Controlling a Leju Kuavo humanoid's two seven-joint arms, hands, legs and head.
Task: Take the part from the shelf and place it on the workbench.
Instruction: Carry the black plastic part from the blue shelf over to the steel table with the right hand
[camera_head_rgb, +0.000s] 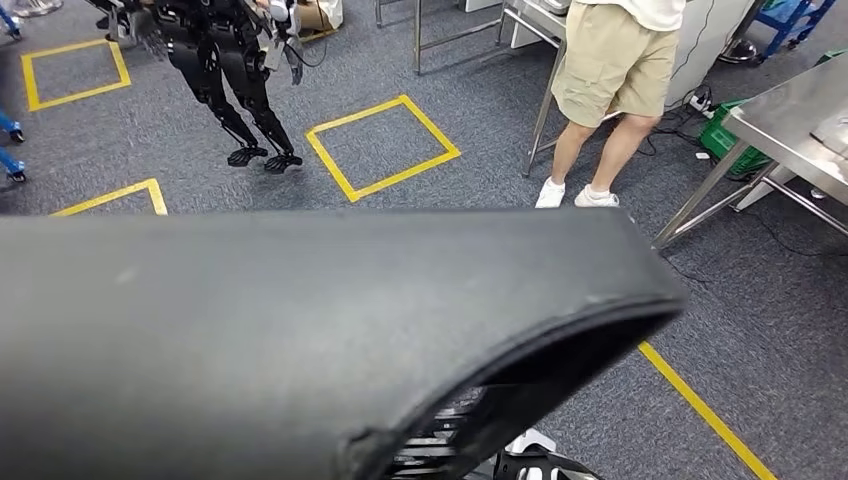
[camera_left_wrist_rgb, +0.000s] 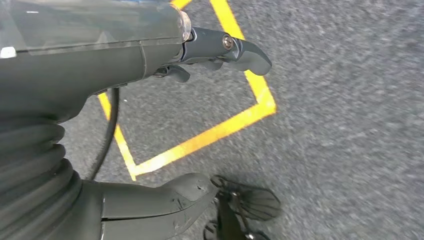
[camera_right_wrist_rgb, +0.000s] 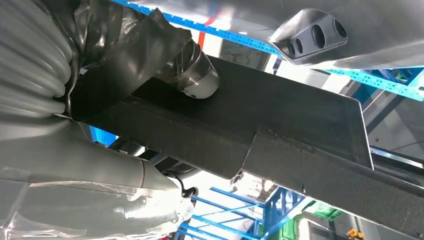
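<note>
Judged step: carrying the part (camera_head_rgb: 300, 330) from the shelf toward the workbench (camera_head_rgb: 800, 120). The part, a large dark curved panel, spans the lower half of the head view and hides the floor just ahead. It is off the shelf and not yet on the bench, which stands at the far right, well apart.

To do this step well: keep the part level and close to the body; turn toward the bench before advancing; allow for the hidden ground beneath the part. A person (camera_head_rgb: 610, 90) stands between the robot's line and the bench end, beside a metal frame, so the path should pass clear of them. A second robot (camera_head_rgb: 225, 70) stands further off to the left. Set the part down only when it lies fully over the steel top.

Right hand (camera_right_wrist_rgb: 125, 65): closed on the part. In the right wrist view the thumb lies against one dark face and the grey fingers (camera_right_wrist_rgb: 197, 80) wrap onto the other, so the panel's edge is clamped between them. Blue racking (camera_right_wrist_rgb: 380, 80) shows behind.

Left hand (camera_left_wrist_rgb: 200, 115): hangs over the grey carpet and a yellow floor marking (camera_left_wrist_rgb: 210, 135), fingers apart, holding nothing and touching nothing
</note>
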